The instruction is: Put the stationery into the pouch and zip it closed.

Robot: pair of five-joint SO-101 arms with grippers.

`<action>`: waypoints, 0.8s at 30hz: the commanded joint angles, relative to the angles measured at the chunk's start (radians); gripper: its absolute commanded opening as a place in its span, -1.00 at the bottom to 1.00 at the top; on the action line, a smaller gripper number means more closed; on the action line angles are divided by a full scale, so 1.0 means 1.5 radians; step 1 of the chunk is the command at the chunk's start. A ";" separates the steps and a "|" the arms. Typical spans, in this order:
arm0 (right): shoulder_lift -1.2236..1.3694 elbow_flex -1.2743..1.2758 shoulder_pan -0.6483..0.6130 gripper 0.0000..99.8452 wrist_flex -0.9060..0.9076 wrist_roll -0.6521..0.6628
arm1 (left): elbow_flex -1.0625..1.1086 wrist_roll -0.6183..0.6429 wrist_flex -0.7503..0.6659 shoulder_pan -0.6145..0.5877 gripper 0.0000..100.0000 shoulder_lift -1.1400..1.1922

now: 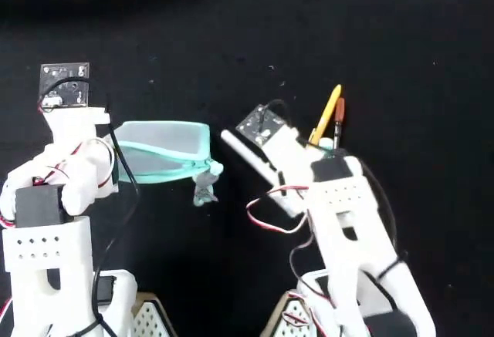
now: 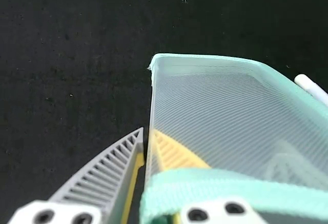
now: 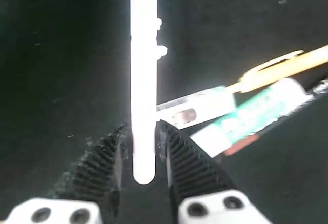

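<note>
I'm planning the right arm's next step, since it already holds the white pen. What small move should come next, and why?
Probably ease the white pen toward the pouch. The right gripper is shut on the pen, whose free end points at the pouch with a gap between them. The left gripper grips the pouch's edge, so it looks ready to receive the pen.

Mint mesh pouch (image 1: 158,152), white pen (image 1: 243,151) nearby

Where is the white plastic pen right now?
In the high view, the white plastic pen is clamped in the right gripper, between the mint mesh pouch and the yellow pen.
</note>
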 commanded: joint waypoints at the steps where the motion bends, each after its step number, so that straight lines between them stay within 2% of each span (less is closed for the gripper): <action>1: 0.054 -0.041 -0.017 -0.94 0.026 -0.014 | -0.006 0.003 -0.014 -0.033 -0.93 -0.005; 6: 0.107 -0.043 -0.049 -0.71 0.050 0.056 | -0.002 0.002 -0.021 -0.038 -0.93 -0.004; 12: 0.042 -0.066 -0.057 -0.69 0.098 0.093 | -0.012 0.002 -0.024 -0.039 -0.93 0.055; 14: 0.020 -0.078 -0.071 -0.68 0.095 0.075 | -0.028 0.006 -0.021 -0.039 -0.94 0.096; 18: 0.019 -0.083 -0.145 -0.52 0.024 -0.024 | -0.061 0.007 -0.023 -0.080 -0.94 0.173; 21: 0.048 -0.083 -0.198 -0.57 -0.060 -0.066 | -0.077 0.007 -0.023 -0.114 -0.94 0.213; 24: 0.101 -0.097 -0.213 -0.61 -0.121 -0.072 | -0.080 0.007 -0.024 -0.122 -0.94 0.231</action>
